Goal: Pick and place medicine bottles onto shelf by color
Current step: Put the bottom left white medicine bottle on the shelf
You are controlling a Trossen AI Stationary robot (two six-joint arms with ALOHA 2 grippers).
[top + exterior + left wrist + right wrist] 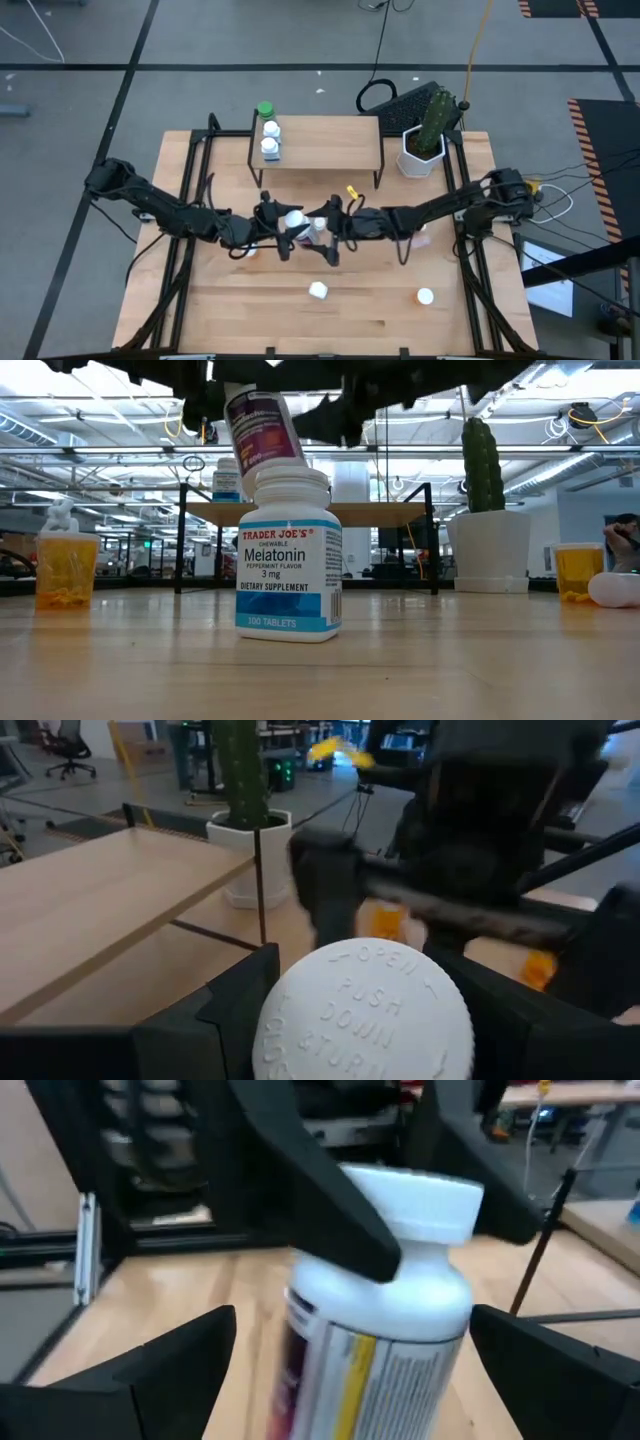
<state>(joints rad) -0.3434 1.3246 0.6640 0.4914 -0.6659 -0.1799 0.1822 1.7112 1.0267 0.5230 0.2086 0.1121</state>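
Wooden worktop (250, 310) carries scattered bottles. Mid-worktop, above it, the left pincer (283, 226) clenches a white-capped bottle (362, 1016); the right pincer (330, 228), fingers spread, faces it. Light, rigid, slick plastic: grip the body below the cap. The melatonin bottle (289, 555) stands below; shelf (318, 140) and cactus pot (422, 152) lie beyond.
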